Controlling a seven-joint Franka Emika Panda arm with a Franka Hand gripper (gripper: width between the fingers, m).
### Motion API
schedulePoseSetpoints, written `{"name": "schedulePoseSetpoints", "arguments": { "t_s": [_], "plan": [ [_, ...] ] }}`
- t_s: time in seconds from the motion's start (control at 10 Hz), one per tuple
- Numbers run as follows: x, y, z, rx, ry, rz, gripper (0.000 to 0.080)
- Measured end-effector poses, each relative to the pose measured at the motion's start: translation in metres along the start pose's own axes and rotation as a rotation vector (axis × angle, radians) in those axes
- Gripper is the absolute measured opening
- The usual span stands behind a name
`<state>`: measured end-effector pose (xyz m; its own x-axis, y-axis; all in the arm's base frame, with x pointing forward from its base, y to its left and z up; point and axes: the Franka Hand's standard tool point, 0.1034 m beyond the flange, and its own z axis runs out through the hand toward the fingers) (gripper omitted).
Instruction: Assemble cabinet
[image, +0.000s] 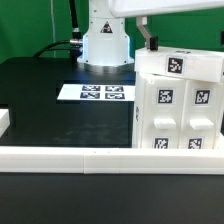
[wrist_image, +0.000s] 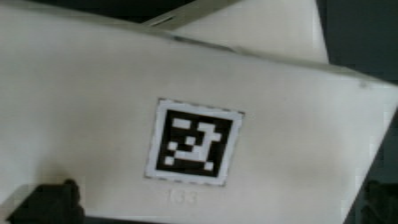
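The cabinet (image: 180, 100), a large white box with several black-and-white tags on its faces, stands on the exterior view's right side of the black table, against the low white rail (image: 90, 158). My gripper (image: 148, 40) hangs just over its upper far corner. In the wrist view a white tagged face of the cabinet (wrist_image: 196, 145) fills the picture at close range. My gripper (wrist_image: 214, 205) is open, with one dark finger (wrist_image: 50, 200) at either edge of that face. Whether the fingers touch the face does not show.
The marker board (image: 97, 92) lies flat on the table, between the robot's white base (image: 105, 45) and the rail. A short white rail end (image: 4, 121) sits at the exterior view's left edge. A green backdrop stands behind.
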<state>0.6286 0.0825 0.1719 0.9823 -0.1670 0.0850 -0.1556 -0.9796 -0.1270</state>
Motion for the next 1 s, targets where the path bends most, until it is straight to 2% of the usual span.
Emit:
{"name": "schedulePoseSetpoints", "arguments": {
  "t_s": [0.4, 0.7, 1.0],
  "plan": [
    [-0.0050, 0.0068, 0.0031, -0.019, -0.035, -0.433, 0.0797],
    [-0.0061, 0.0044, 0.0032, -0.026, -0.041, -0.558, 0.0797],
    [-0.0059, 0.0099, 0.0039, -0.052, -0.053, -0.767, 0.0797]
  ]
}}
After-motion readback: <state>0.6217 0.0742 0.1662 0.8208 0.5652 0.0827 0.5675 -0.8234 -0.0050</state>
